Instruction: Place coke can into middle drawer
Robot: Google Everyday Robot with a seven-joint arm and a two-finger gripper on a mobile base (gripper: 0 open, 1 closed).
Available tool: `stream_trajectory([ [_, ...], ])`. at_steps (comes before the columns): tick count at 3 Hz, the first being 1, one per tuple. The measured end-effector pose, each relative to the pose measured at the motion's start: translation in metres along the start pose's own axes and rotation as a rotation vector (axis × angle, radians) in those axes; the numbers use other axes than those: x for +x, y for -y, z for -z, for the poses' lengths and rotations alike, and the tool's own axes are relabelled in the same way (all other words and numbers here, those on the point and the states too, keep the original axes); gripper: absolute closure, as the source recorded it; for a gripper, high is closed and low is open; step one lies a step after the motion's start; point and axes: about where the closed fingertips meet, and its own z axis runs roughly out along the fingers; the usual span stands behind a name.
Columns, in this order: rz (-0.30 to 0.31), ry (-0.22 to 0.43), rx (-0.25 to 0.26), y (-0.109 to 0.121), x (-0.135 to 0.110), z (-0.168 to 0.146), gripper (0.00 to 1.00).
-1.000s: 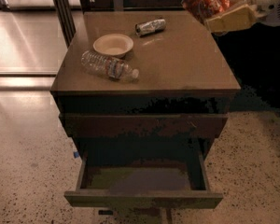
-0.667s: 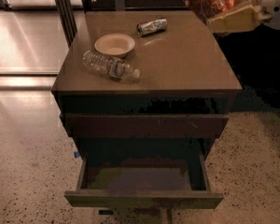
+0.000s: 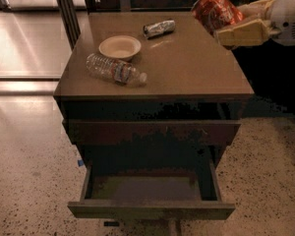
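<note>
The coke can point(image 3: 214, 8), red-orange with white markings, is held tilted in the air at the top right, above the right rear edge of the cabinet top. My gripper point(image 3: 230, 20) reaches in from the right and is shut on the can, its pale fingers point(image 3: 242, 32) pressed against it. The middle drawer point(image 3: 151, 210) is pulled open low at the front of the cabinet. Its greyish floor shows and nothing lies in it. The can is well above and behind the drawer.
On the cabinet top point(image 3: 196, 68) are a pale bowl point(image 3: 120, 46), a clear plastic water bottle point(image 3: 115, 70) lying on its side, and a silver-and-dark can point(image 3: 159, 28) lying at the back. A closed brown drawer front point(image 3: 152, 132) sits above the open drawer. Speckled floor surrounds the cabinet.
My gripper with the coke can has shifted slightly down and to the left. Everything on the cabinet top and the drawer has stayed put.
</note>
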Motion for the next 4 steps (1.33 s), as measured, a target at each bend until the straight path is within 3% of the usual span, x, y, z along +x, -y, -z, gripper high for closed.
stream_trajectory([
  [1,-0.1,0.079,0.004,-0.029,0.019,-0.002,1.0],
  [2,-0.204,0.108,0.086,-0.048,0.061,-0.002,1.0],
  [3,-0.294,0.072,0.154,-0.059,0.118,-0.016,1.0],
  [4,-0.294,0.072,0.154,-0.059,0.118,-0.017,1.0],
])
